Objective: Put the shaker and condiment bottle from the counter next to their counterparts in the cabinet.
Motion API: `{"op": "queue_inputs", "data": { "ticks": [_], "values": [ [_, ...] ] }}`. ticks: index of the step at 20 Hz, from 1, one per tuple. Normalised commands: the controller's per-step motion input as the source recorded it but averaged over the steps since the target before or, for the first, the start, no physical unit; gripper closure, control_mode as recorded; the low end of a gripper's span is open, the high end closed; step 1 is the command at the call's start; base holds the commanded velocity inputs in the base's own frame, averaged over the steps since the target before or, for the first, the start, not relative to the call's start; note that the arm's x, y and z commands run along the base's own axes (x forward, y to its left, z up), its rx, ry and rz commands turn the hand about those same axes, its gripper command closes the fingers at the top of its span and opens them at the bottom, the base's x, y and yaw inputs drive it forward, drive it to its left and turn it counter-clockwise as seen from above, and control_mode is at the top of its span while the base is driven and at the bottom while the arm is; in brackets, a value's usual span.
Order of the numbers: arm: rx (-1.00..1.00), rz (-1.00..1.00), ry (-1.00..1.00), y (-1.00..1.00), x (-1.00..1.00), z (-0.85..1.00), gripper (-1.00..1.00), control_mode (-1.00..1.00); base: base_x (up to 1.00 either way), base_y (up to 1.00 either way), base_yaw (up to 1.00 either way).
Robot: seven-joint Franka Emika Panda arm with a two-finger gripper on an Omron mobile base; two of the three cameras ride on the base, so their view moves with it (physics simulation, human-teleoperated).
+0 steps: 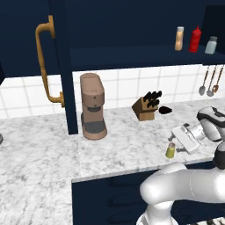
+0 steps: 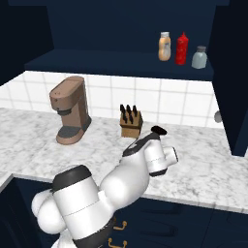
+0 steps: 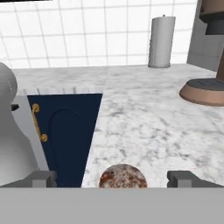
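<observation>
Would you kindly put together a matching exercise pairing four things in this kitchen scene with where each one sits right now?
Things:
1. small yellow-green shaker with a grey top
2. slim tan-orange condiment bottle
3. brown coffee machine
4. wooden knife block

Places:
A. on the cabinet shelf, beside the red squeeze bottle
B. near the counter's front edge, just in front of the hand
C. on the counter by the open cabinet door
D. on the counter near the tiled wall, below the shelf

Pairs: 1-B, 2-A, 3-C, 4-D
</observation>
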Motion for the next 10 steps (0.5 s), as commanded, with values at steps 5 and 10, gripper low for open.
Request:
{"op": "queue_inputs", "data": {
  "ticks": [5, 10],
  "values": [
    [0.0, 0.05, 0.0, 0.0, 0.01, -0.38, -1.0, -1.0, 0.0, 0.0, 0.0],
    [0.0, 0.03, -0.01, 0.0, 0.14, -0.03, -1.0, -1.0, 0.0, 0.0, 0.0]
  ]
}}
